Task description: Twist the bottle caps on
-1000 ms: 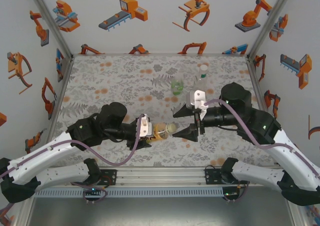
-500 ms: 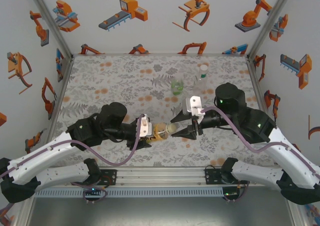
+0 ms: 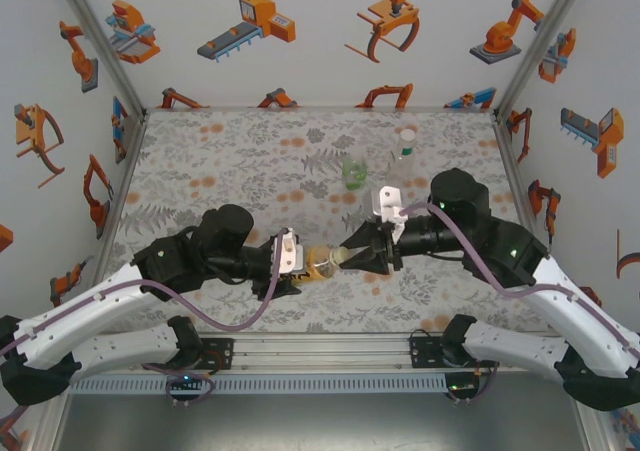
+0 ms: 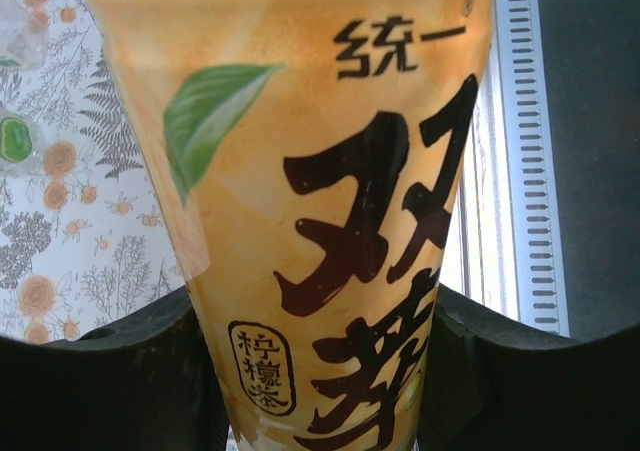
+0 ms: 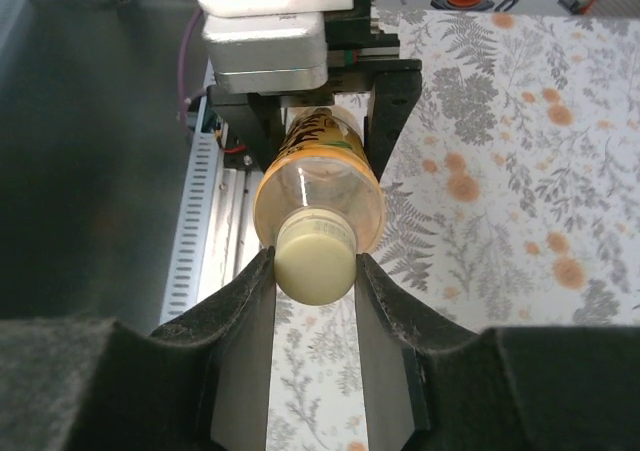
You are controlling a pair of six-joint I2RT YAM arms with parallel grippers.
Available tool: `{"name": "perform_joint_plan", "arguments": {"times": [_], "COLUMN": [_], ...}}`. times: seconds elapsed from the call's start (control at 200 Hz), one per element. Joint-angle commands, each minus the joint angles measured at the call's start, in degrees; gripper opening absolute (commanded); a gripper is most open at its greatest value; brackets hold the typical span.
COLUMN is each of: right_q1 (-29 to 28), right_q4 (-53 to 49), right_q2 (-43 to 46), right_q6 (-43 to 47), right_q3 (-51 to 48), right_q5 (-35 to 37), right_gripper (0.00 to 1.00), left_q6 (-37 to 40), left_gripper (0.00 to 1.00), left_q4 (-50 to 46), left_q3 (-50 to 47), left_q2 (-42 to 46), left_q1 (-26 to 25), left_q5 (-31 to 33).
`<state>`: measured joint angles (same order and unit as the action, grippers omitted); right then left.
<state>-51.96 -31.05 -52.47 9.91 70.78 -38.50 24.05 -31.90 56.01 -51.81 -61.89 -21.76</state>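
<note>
Top: left gripper [image 3: 303,264] clamps the amber bottle [image 3: 322,262], held tilted over the table's [image 3: 200,171] near middle, with the right gripper [image 3: 350,259] narrowed at its neck end. Left wrist: bottle label wedged between both fingers [image 4: 110,371]. Right wrist: fingers [image 5: 245,321] pinch the cap [image 5: 315,261] on the bottle's mouth.

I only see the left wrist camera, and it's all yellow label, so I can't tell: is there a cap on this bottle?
Observer: Yes, the right wrist view shows a pale cap on the neck of the amber bottle.
Operator: Is the other pincer on it?
Observer: The right pincer has a finger against each side of the cap.
Operator: Where are the other bottles?
Observer: Two stand far back on the table, a squat green bottle and a slim clear bottle.
</note>
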Motion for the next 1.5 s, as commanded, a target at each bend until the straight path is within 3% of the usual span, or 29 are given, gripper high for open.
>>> {"name": "perform_joint_plan", "arguments": {"times": [0.0,0.195,0.345,0.481,0.636,0.756,0.841,0.966,1.182,1.337,1.497], "right_q1": [-0.4,-0.4,-0.4,-0.6,-0.8,-0.8,-0.8,-0.8,-0.8,-0.8,-0.8], "right_q4": [7.2,12.0,2.6,-5.8,-4.5,-4.6,-4.7,-3.8,-2.0,-0.6,1.6], "right_q2": [0.6,2.9,0.2,-1.1,-2.6,-4.0,-3.6,-2.4,-1.2,-0.3,0.8], "right_q6": [-19.0,-50.9,-73.8,-86.9,-90.8,-90.1,-87.3,-79.6,-62.2,-47.5,-26.6], "right_q3": [-3.7,-8.6,-5.8,-4.3,-5.7,-4.6,-3.5,-1.5,2.2,3.7,4.6], "right_q5": [5.8,19.2,26.3,30.7,29.4,27.8,29.5,31.8,30.2,26.7,16.1], "right_gripper": [0.00,0.00,0.00,0.00,0.00,0.00,0.08,0.37,0.64,0.65,0.63], "left_q6": [-0.2,0.2,0.5,0.7,1.3,1.5,1.6,1.7,1.6,1.4,1.1], "left_gripper": [0.00,0.00,0.00,0.00,0.00,0.00,0.00,0.00,0.00,0.00,0.01], "left_q4": [3.2,4.8,5.2,5.6,5.7,5.4,5.3,4.7,4.0,4.0,3.7], "left_q3": [0.3,-0.7,-0.9,-0.8,-0.5,0.0,0.0,-0.1,-0.5,-0.5,-0.4], "left_q2": [1.0,1.0,0.2,-0.8,-1.8,-2.2,-2.0,-1.8,-1.2,-0.6,-0.3], "left_q1": [-0.3,-0.3,-0.3,-0.3,-0.3,-0.3,-0.3,-0.3,-0.3,-0.3,-0.3], "left_q5": [0.2,3.2,3.9,3.8,3.7,3.0,2.9,2.9,2.5,2.0,1.2]}}
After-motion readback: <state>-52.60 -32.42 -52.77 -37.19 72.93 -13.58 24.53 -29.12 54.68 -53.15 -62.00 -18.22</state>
